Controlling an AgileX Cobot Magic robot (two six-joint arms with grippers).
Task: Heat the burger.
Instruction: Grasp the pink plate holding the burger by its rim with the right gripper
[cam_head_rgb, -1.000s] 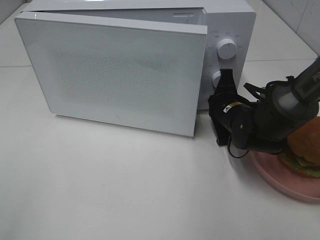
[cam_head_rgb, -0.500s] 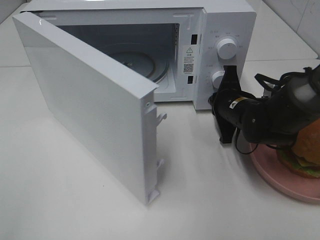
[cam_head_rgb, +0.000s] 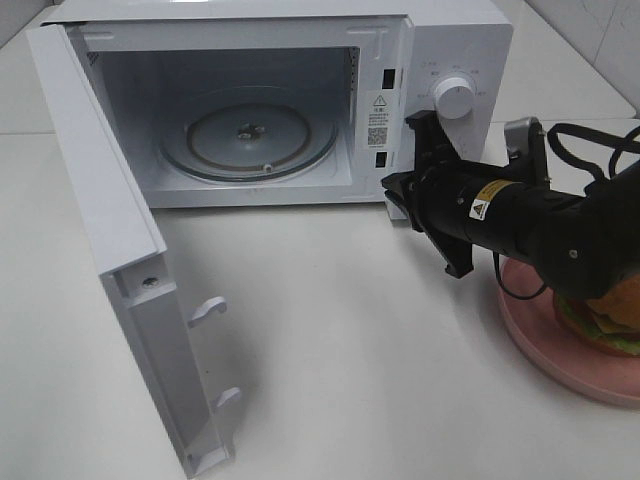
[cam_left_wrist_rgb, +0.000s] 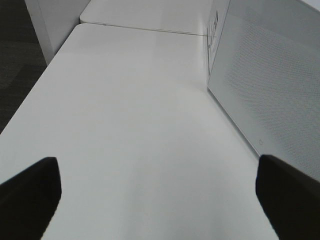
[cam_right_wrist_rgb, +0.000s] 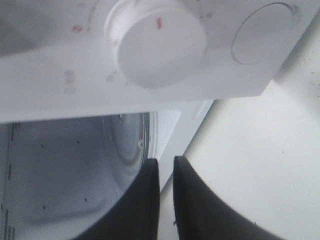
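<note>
Worktop (cam_head_rgb: 350, 350): a plain white surface that carries everything; its front part is bare.
Microwave (cam_head_rgb: 490, 60): a white box at the back of the worktop, cavity open to the front, control panel on its right side.
Door (cam_head_rgb: 110, 230): swung fully out on its left hinge and seen almost edge-on, with two white latch hooks (cam_head_rgb: 205, 310) sticking out of its free edge.
Right arm (cam_head_rgb: 560, 225): black, with a yellow warning sticker; it reaches in from the right, low over the worktop, and crosses in front of the plate.
Turntable (cam_head_rgb: 250, 145): a round glass tray lying flat on the cavity floor, with nothing on it.
Pink plate (cam_head_rgb: 540, 345): on the worktop at the far right, well apart from the cavity and partly hidden behind the arm.
Burger (cam_head_rgb: 612, 322): sits on the pink plate at the right edge of the high view; only a patch of bun and some green lettuce show past the arm.
Right gripper (cam_head_rgb: 392, 186): just in front of the lower control panel, beside the cavity's right edge; its jaws stand a thin slit apart and hold nothing.
Left gripper (cam_left_wrist_rgb: 157, 195): above bare worktop beside the door's outer face; jaws spread wide and empty.
Upper knob (cam_head_rgb: 453, 97): white and round, on the panel above the right gripper.
</note>
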